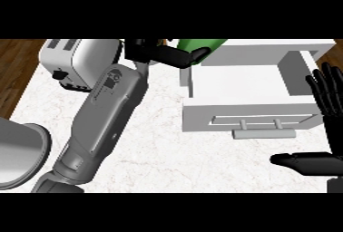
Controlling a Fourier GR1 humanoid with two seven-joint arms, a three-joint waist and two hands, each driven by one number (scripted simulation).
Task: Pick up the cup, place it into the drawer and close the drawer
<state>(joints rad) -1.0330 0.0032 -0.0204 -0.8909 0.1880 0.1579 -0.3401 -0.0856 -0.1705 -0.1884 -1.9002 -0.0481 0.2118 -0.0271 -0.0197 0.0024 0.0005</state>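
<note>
While left hand [175, 55] curls clamped round green cup [201, 45], open drawer [248, 81] waits just right of it; right hand [330, 97] rests open beside drawer, keeping clear.

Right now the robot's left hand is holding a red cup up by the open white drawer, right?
Almost. The cup is green, not red. The head view shows the left hand curled round it beside the back left corner of the open white drawer. The rest is right: the drawer is pulled open, and the cup is not inside it yet.
</note>
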